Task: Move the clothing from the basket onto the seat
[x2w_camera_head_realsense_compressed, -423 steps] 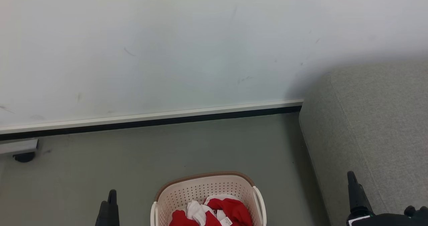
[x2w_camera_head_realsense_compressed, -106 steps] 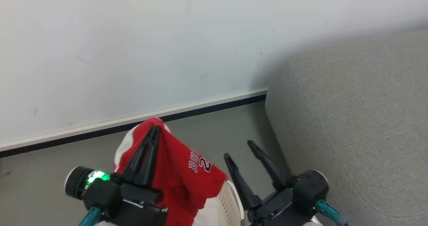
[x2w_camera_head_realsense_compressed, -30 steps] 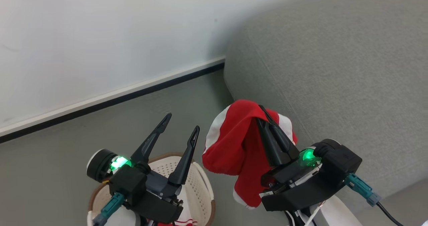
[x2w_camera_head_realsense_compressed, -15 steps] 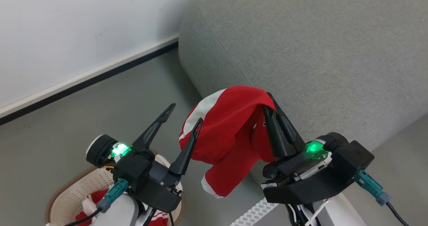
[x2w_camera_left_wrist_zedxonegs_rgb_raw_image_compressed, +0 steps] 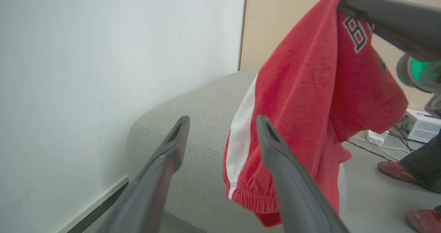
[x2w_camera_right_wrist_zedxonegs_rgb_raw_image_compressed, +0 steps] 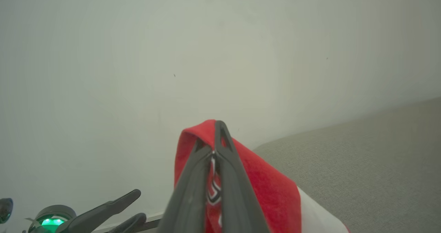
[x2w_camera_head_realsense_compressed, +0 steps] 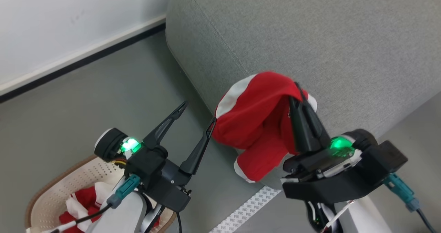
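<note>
A red garment (x2w_camera_head_realsense_compressed: 255, 122) with white trim hangs from my right gripper (x2w_camera_head_realsense_compressed: 297, 90), which is shut on its top fold at the front edge of the grey seat (x2w_camera_head_realsense_compressed: 327, 40). The same garment (x2w_camera_left_wrist_zedxonegs_rgb_raw_image_compressed: 310, 98) fills the right of the left wrist view, and in the right wrist view it (x2w_camera_right_wrist_zedxonegs_rgb_raw_image_compressed: 268, 191) drapes over my shut right gripper (x2w_camera_right_wrist_zedxonegs_rgb_raw_image_compressed: 214, 136). My left gripper (x2w_camera_head_realsense_compressed: 199, 114) stands open and holds nothing, just left of the hanging cloth, above the floor. The cream basket (x2w_camera_head_realsense_compressed: 51, 195) sits at the lower left with more red and white clothing (x2w_camera_head_realsense_compressed: 82, 202) inside.
A white wall with a dark skirting strip (x2w_camera_head_realsense_compressed: 79, 62) runs along the upper left. A white patterned strip (x2w_camera_head_realsense_compressed: 248, 210) lies on the grey floor by the seat's corner. A person's red shoe (x2w_camera_left_wrist_zedxonegs_rgb_raw_image_compressed: 392, 167), cables and a white box (x2w_camera_left_wrist_zedxonegs_rgb_raw_image_compressed: 418, 124) lie beyond the seat.
The head camera has swung right, so the seat fills more of the picture. My right gripper has carried the red garment further right, up against the seat's front edge. My left gripper stays open.
</note>
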